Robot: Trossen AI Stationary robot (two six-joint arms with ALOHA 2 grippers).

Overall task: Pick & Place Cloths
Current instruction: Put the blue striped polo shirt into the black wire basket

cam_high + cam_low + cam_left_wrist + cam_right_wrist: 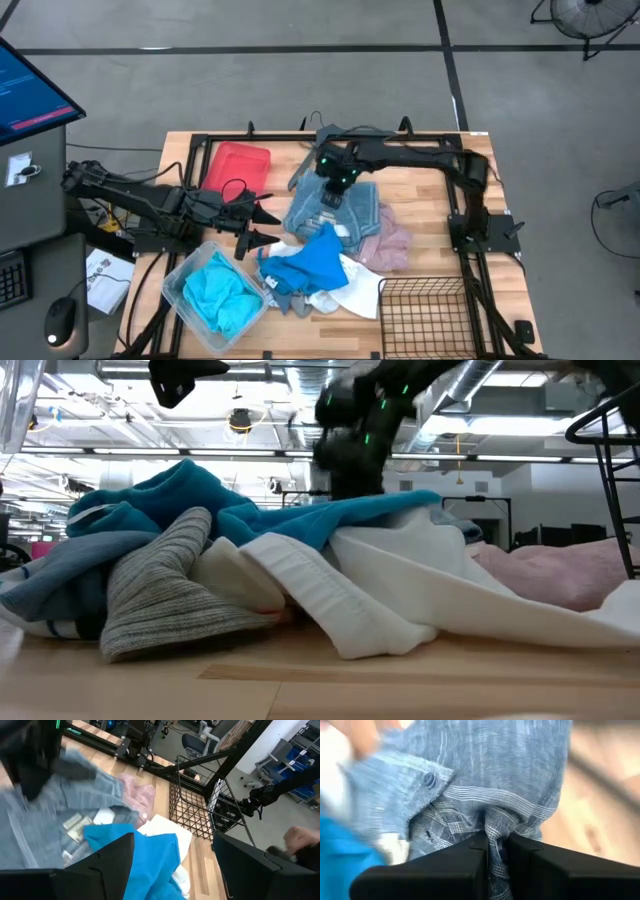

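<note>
Right wrist view: blue-striped woven shirt (485,785), light blue with fine white lines and a small button, bunched into a pleat and pinched tight between the two dark fingers of the right gripper (494,845). Seen from above, spread in soft folds near the middle of the wooden table (430,180), directly under the right gripper (338,180), at the far edge of the heap of garments. Just beside it, toward the right arm's base, pale pink fuzzy cloth (392,243), crumpled. On the near side of the striped shirt, deeper blue cloth (315,262) draped over the heap, with white cloth (355,295) spilling out beneath it toward the black wire basket (425,315). At table height, grey ribbed cloth (160,585) folded into a wedge at the front of the heap, touching the white one. Bright turquoise cloth (222,293) apart from the heap, lying rumpled inside the clear plastic bin (175,285) at the near left of the table. Left gripper (262,227) hovering beside the heap, fingers spread wide, holding nothing. Red plastic tray (238,165) lying at the far left of the table.
</note>
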